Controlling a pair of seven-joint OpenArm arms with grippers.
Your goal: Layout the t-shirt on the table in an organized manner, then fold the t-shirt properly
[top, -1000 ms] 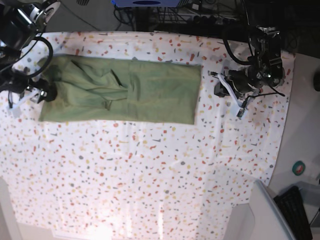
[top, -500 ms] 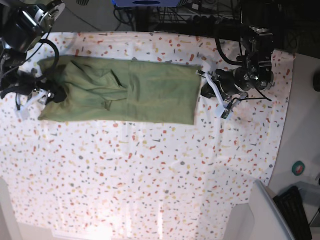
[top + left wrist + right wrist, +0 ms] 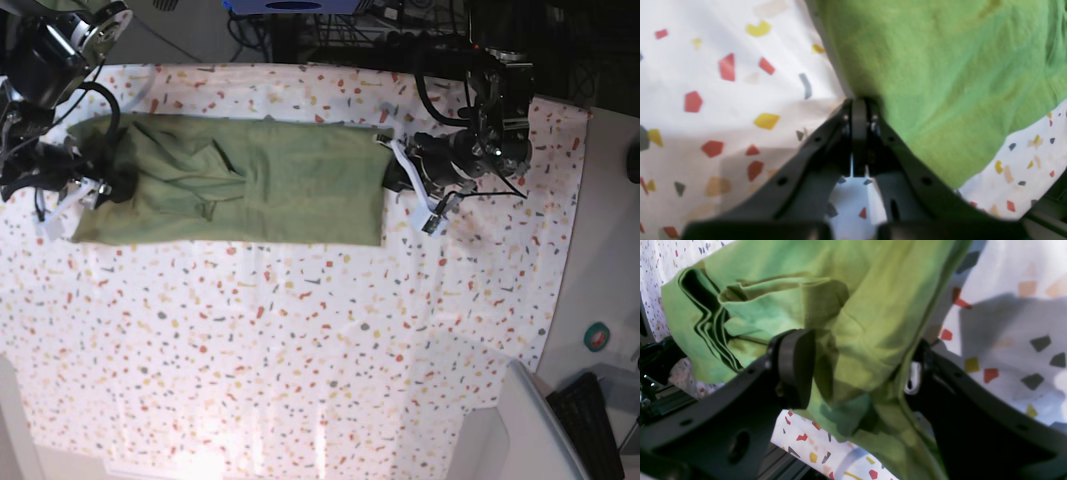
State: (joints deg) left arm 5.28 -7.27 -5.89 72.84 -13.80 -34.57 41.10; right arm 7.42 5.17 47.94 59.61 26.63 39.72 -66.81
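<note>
Folding the t-shirt (image 3: 250,185), already a long band across the far part of the table (image 3: 300,350): right gripper (image 3: 857,373) spread wide around the bunched end layers, left gripper (image 3: 858,113) pinched tight at the opposite edge, hold on cloth unclear. Calling next for both ends secured and lifted evenly. Nothing else near; only bunched folds at the right end likely to snag.

A small round teal object (image 3: 598,337) lies on the plain grey-white surface (image 3: 606,270) at the right edge. Near the bottom right corner sits a dark keyboard-like item (image 3: 592,420), though the view is poor there. Tangled black cables (image 3: 350,30) and a blue object (image 3: 292,6) lie along the top.
</note>
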